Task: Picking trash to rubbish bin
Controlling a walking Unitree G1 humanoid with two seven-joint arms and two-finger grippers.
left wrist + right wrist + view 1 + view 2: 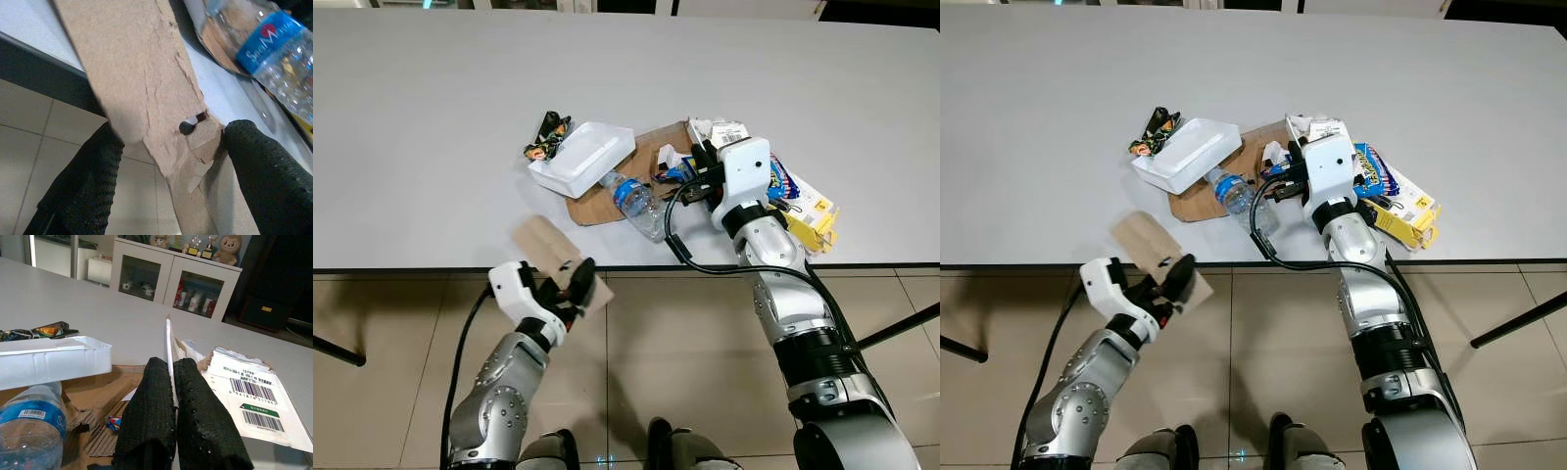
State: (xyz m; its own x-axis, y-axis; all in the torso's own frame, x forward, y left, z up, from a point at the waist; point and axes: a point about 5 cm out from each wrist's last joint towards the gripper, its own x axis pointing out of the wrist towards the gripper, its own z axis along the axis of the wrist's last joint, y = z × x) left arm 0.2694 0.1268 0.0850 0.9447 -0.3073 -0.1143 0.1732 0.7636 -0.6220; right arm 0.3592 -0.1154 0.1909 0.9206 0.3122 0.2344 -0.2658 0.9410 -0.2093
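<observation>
My left gripper (566,289) is at the table's front edge, its fingers wide apart around a torn strip of brown cardboard (546,250) that juts past the edge over the floor. In the left wrist view the cardboard strip (142,83) lies between the black fingers (83,186). My right gripper (698,174) is in the trash pile, shut on a thin white sheet (169,345) seen edge-on. The pile holds a white foam tray (582,157), a plastic bottle (634,201), flat brown cardboard (636,157), a snack wrapper (546,137), a white barcode mailer (249,394), a blue packet (781,176) and a yellow box (815,223).
The grey table (431,117) is bare to the left of and behind the pile. Beige floor tiles (675,352) lie below its front edge, with a dark table leg (901,328) at the right. A cabinet with glass doors (171,281) stands beyond the table.
</observation>
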